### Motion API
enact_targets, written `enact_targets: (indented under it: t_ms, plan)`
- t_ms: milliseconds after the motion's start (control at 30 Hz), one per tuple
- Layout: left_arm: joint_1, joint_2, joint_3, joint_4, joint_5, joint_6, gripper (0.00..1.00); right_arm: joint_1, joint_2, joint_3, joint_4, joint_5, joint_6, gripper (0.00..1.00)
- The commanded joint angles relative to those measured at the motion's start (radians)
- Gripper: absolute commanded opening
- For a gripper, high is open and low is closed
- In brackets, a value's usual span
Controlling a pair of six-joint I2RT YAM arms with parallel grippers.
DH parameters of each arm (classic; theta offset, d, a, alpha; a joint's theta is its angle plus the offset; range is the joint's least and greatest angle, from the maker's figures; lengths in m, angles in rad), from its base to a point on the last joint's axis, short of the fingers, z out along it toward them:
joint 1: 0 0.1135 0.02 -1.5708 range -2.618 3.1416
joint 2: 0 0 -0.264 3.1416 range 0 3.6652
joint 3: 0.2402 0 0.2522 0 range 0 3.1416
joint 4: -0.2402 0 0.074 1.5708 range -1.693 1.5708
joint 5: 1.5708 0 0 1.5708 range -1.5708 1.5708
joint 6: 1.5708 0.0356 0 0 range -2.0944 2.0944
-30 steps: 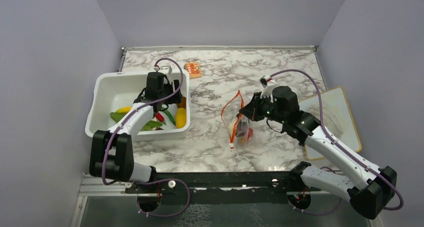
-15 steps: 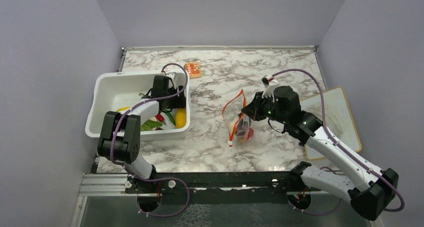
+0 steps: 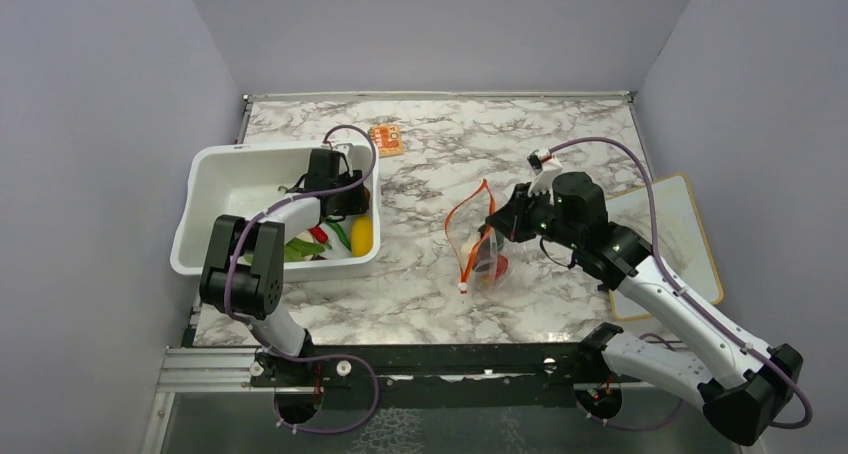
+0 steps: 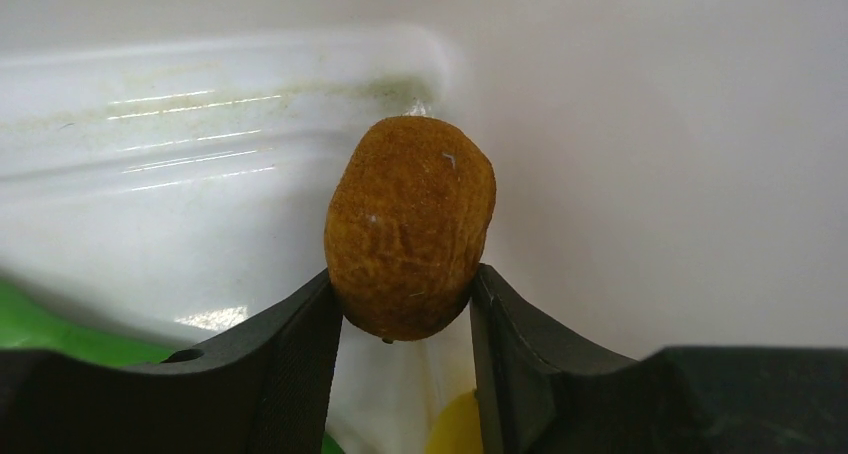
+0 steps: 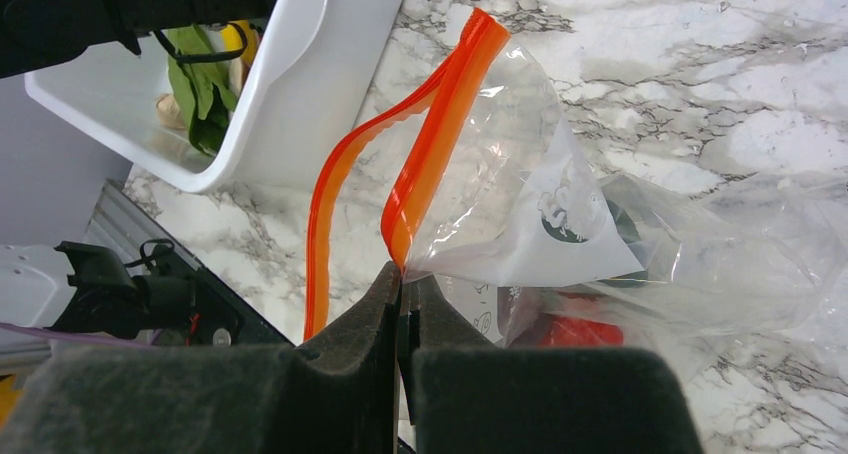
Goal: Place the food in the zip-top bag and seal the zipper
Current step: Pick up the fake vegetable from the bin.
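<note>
Moved: left gripper [image 4: 408, 282] has gone to the tub's [image 3: 215, 169] far right corner.
Left grip: clenched around the brown lump [image 4: 410, 224].
Right gripper [image 5: 404, 279]: pinching the bag's [image 5: 520, 174] zipper [image 5: 440, 134].

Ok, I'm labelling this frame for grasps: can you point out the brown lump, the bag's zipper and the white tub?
brown lump [image 4: 410, 224], left wrist view, middle of its rough face.
zipper [image 5: 440, 134], right wrist view, midway along the orange strip.
white tub [image 3: 235, 184], top view, bare floor inside.
</note>
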State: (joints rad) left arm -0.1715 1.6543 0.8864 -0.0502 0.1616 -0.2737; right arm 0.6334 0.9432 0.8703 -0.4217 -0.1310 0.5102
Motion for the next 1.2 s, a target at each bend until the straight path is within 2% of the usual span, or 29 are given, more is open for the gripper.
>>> enact_targets:
  t_ms: [0, 333, 633, 800, 967, 1167]
  plan:
    - [0.002, -0.083, 0.025, -0.027, -0.060, 0.016, 0.43, 0.003, -0.016, 0.011, -0.005, 0.014, -0.013, 0.01]
    - [0.001, -0.231, 0.019, -0.091, -0.085, -0.010, 0.37, 0.003, -0.001, -0.033, 0.038, -0.025, 0.022, 0.01]
    - [0.001, -0.437, 0.014, -0.169, -0.043, -0.044, 0.35, 0.002, 0.013, -0.098, 0.149, -0.042, 0.097, 0.01]
    - [0.000, -0.521, 0.046, -0.225, 0.066, -0.042, 0.35, 0.003, 0.038, -0.113, 0.197, -0.048, 0.116, 0.01]
    - [-0.015, -0.576, 0.063, -0.259, 0.241, -0.062, 0.34, 0.003, 0.040, -0.149, 0.250, -0.070, 0.150, 0.01]
    - [-0.142, -0.615, 0.079, -0.255, 0.370, -0.117, 0.34, 0.003, 0.021, -0.168, 0.282, -0.095, 0.175, 0.01]
